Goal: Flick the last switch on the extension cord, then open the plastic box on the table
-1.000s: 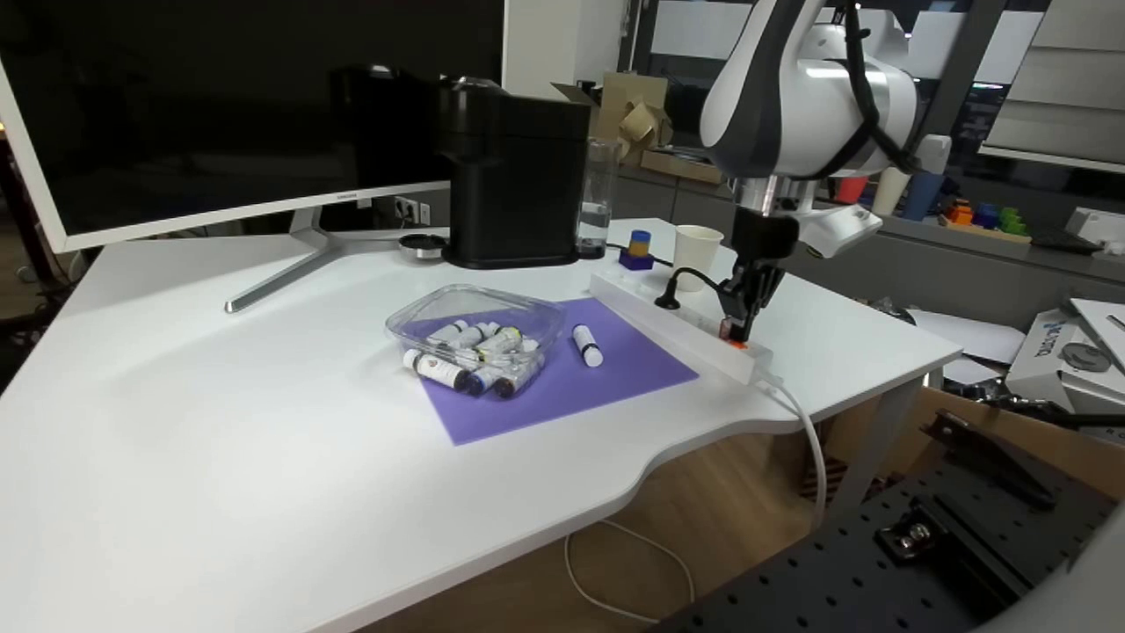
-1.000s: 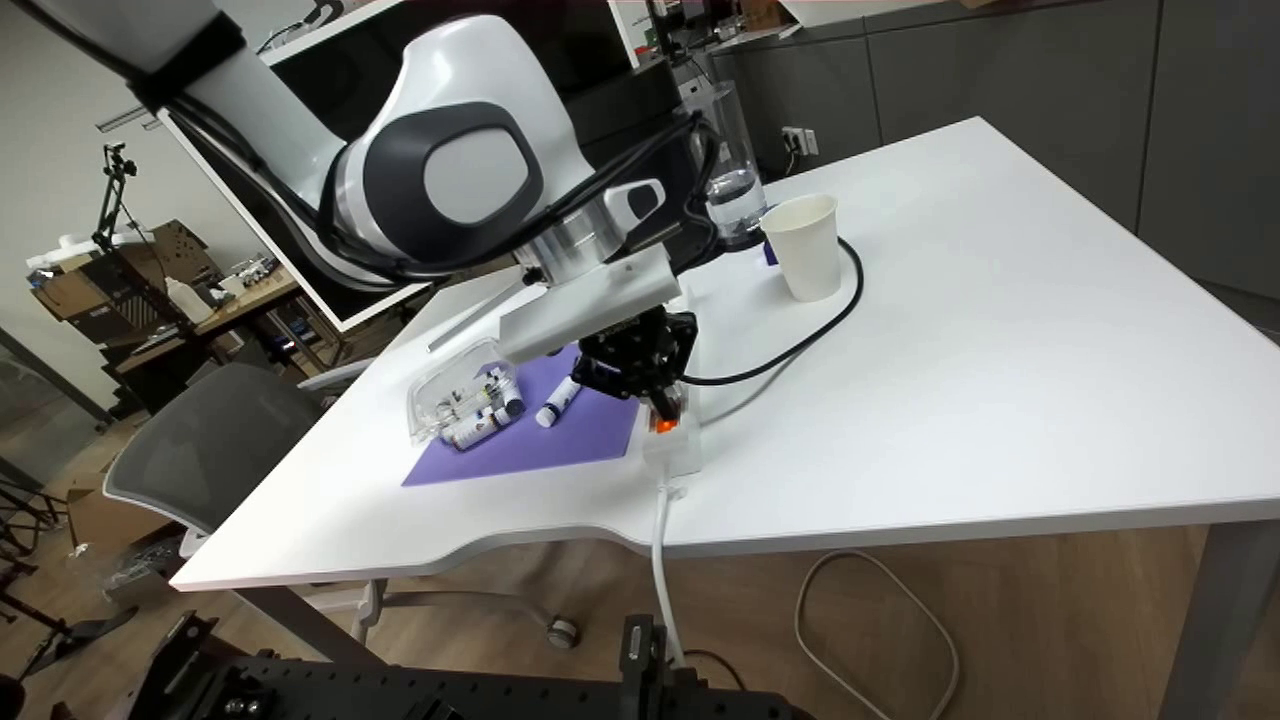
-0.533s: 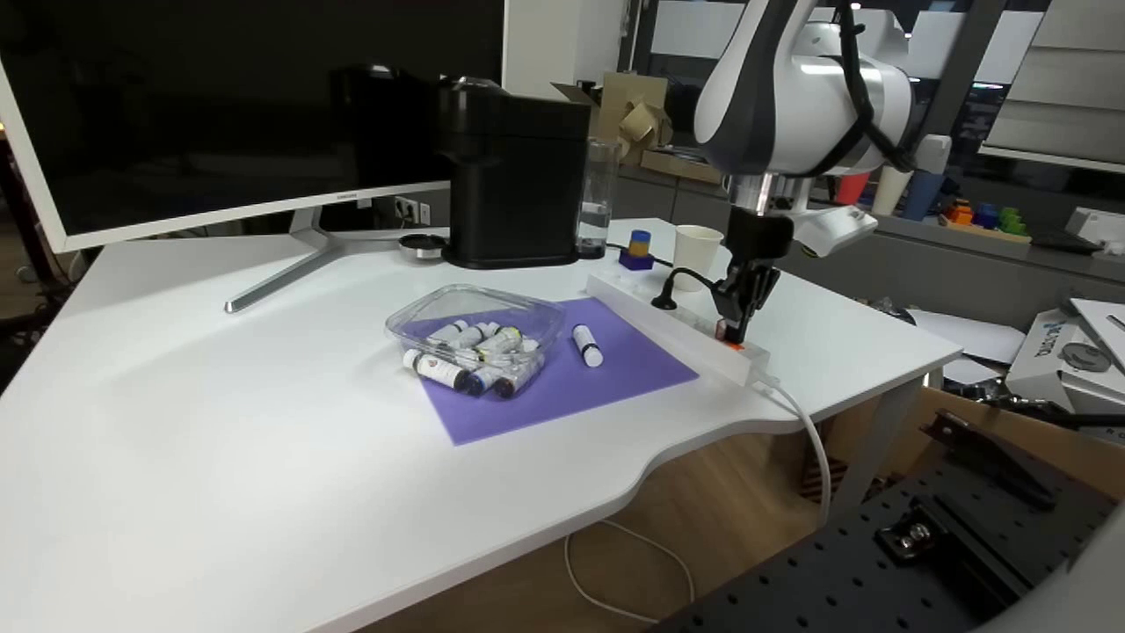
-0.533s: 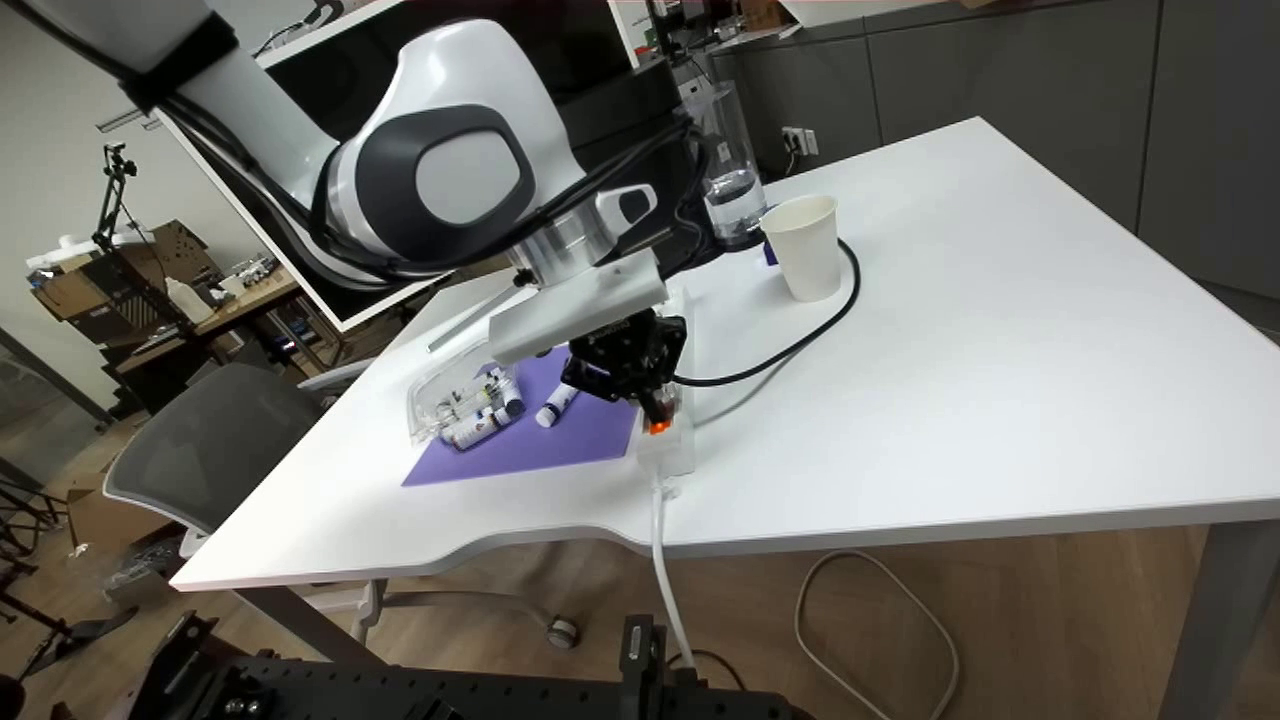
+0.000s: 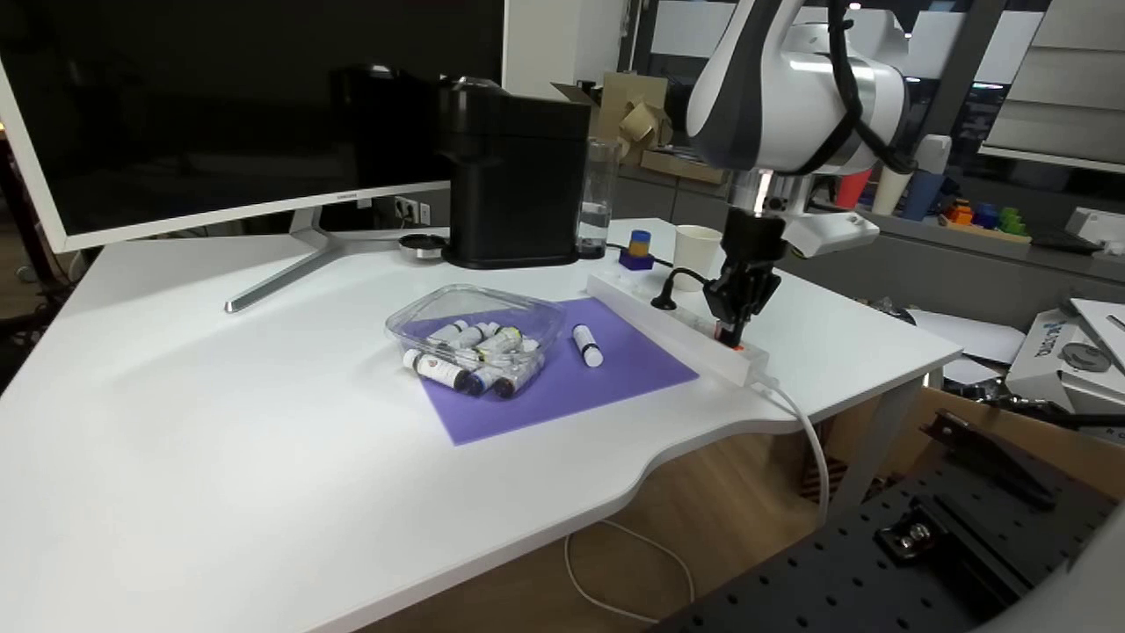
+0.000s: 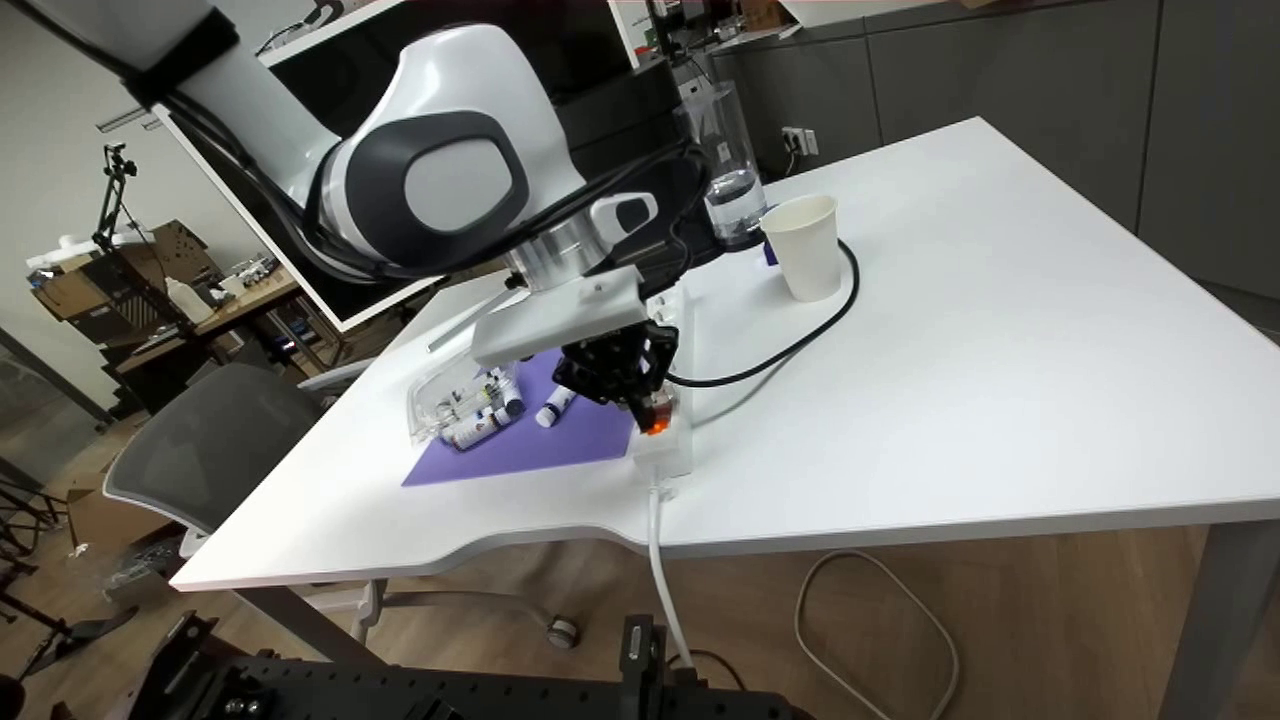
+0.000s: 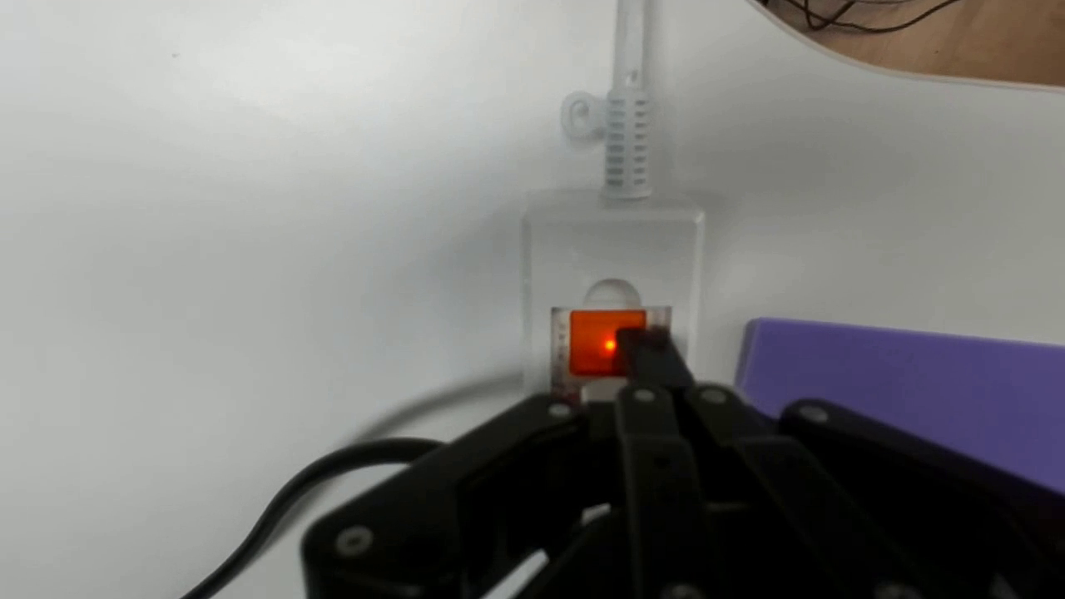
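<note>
In an exterior view you looked obliquely down across the table (image 5: 264, 492) toward the monitor (image 5: 220, 114); in an exterior view, toward grey cabinets (image 6: 1040, 80). Both stood back on the table's front side and shared the plastic box (image 5: 475, 304). Your wrist view faced down, very near the extension cord (image 7: 574, 249), the table's front uppermost.

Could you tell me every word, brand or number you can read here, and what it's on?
"SAMSUNG", tiny, as best I can read it: lower frame of the monitor.
Tubes in the plastic box: label print too small to read.
White carton, in an exterior view: lettering too blurred to read.
Extension cord: faint marks beside the orange switch, too blurred to read.
</note>
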Controlling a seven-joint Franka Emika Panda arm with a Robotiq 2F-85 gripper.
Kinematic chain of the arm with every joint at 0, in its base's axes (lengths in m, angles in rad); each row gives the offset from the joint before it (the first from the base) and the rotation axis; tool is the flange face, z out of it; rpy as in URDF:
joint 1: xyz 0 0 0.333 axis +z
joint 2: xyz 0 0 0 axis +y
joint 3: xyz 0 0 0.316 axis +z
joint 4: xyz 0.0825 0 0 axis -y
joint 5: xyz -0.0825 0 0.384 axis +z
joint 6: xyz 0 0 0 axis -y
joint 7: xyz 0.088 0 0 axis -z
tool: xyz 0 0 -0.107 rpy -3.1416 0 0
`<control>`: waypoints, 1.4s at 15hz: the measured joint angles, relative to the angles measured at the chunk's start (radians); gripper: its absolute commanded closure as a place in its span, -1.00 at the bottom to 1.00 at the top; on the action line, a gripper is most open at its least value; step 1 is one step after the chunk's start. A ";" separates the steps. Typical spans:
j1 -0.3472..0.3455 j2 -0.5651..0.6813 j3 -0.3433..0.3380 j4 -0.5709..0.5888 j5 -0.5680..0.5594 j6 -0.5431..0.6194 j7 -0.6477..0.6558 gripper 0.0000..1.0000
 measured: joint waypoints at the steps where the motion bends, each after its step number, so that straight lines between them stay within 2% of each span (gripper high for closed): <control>1: 0.000 0.001 -0.001 0.000 0.001 0.000 0.010 1.00; 8: 0.010 0.012 -0.025 0.033 -0.003 -0.057 0.083 1.00; 16: 0.003 0.044 -0.031 0.114 -0.002 -0.195 0.082 1.00; 21: 0.007 0.045 -0.031 0.122 -0.018 -0.212 0.071 1.00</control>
